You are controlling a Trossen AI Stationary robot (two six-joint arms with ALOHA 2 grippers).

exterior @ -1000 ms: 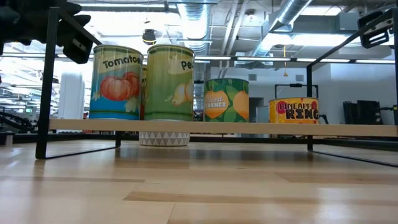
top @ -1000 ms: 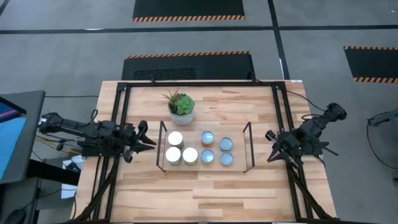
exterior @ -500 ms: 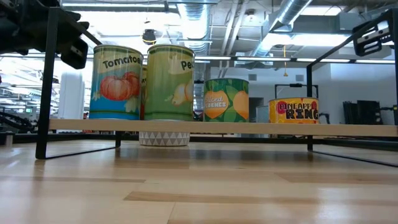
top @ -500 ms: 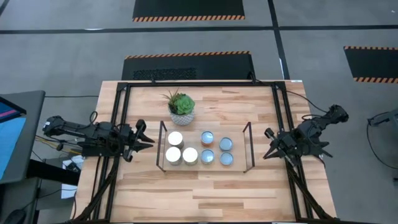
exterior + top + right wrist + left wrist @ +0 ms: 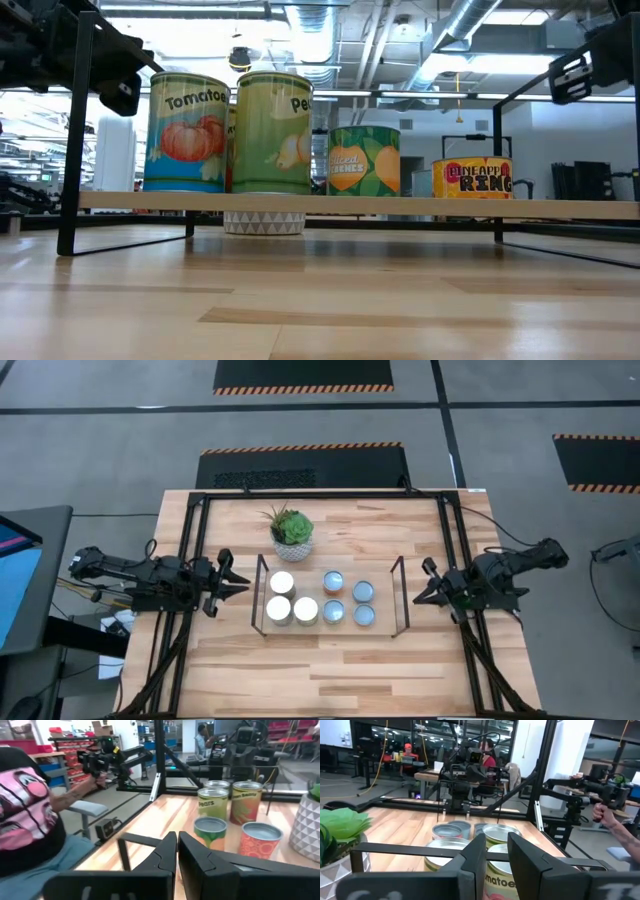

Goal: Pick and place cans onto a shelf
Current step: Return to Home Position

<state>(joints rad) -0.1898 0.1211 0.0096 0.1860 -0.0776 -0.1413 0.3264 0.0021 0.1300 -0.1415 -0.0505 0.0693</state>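
Observation:
Several cans [image 5: 320, 600] stand upright on their bases on the shelf [image 5: 386, 612], a low light-wood board with black wire ends, at the table's middle. The low view shows the tomato can [image 5: 187, 130], a pear can [image 5: 273, 130], a peach can [image 5: 364, 160] and a pineapple can [image 5: 472, 177] on the board. My left gripper [image 5: 238, 586] hovers level just left of the shelf, open by a narrow gap [image 5: 496, 857], holding nothing. My right gripper [image 5: 418, 596] hovers level just right of the shelf, open by a slight gap and empty [image 5: 178, 851].
A green succulent in a white pot [image 5: 292, 532] stands behind the shelf's left half. The black table frame [image 5: 196, 540] runs along both sides and the far edge. Bare wood [image 5: 330, 670] lies in front of the shelf. People [image 5: 25, 820] sit beyond the table's ends.
My right gripper has swung toward the table's left, closer to the shelf's right end, and sunk a little. My left arm has settled slightly lower beside the shelf's left end. The cans have not moved.

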